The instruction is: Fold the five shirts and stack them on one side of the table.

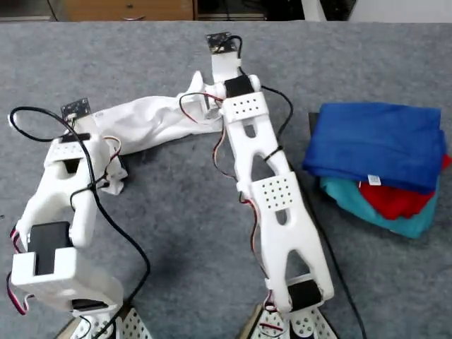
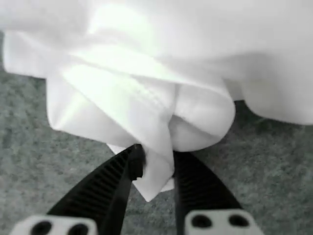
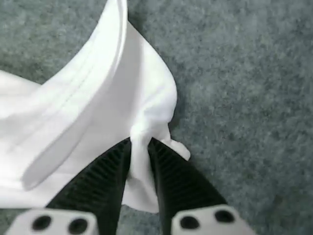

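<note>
- Left end effector pinches a white shirt corner.
- Right end effector clamps another bunched fold.
- Blue shirt hides most of the red shirt and teal shirt.

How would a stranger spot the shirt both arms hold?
On the grey table, away from the stacked blue, red and teal pile, a rumpled strip of cloth stretches between the left gripper and right gripper. It's the white shirt, the only white, unfolded one.

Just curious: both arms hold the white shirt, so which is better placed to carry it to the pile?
Probably right: the right gripper pinches the white shirt's end nearer the pile.
</note>
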Robot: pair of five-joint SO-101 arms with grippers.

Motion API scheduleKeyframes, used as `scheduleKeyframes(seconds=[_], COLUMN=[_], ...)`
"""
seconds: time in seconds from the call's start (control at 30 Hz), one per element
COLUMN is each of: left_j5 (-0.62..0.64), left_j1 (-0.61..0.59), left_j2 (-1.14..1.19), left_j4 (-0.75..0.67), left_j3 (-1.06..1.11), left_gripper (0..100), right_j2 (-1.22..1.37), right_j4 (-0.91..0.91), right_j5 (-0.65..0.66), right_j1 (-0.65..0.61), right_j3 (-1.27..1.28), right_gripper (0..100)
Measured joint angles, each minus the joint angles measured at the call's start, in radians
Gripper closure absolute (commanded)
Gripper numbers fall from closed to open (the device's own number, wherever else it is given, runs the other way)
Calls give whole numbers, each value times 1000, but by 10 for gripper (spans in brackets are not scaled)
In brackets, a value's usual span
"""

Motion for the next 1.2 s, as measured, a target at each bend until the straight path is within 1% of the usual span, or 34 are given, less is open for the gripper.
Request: scheduleKeyframes(seconds=[0.13,0.2,0.37,0.53,0.67,0.8,0.9,1.03,1.2], left_j5=[-172,-241,-497,-747,-907,-1014,-1082,-1204,-1401], left_j1=[-6,-46,-198,-397,-578,-736,-810,-868,-954], left_j2=[0,-18,-98,-160,-180,-180,-180,-181,-181], left_j4=[152,216,362,459,486,562,644,746,787], left_j3=[-92,-135,-226,-244,-249,-307,-353,-371,-371], left_gripper=[981,981,981,981,981,981,981,981,981], right_j2=[0,0,-3,-37,-140,-301,-437,-586,-712], right_j4=[112,184,358,376,377,377,377,377,367], right_j5=[-3,-2,72,110,152,166,187,221,282], right_j1=[0,0,-2,8,26,41,41,43,17], right_j3=[-44,-81,-150,-115,34,250,443,684,959], right_gripper=[994,994,994,994,994,994,994,994,994])
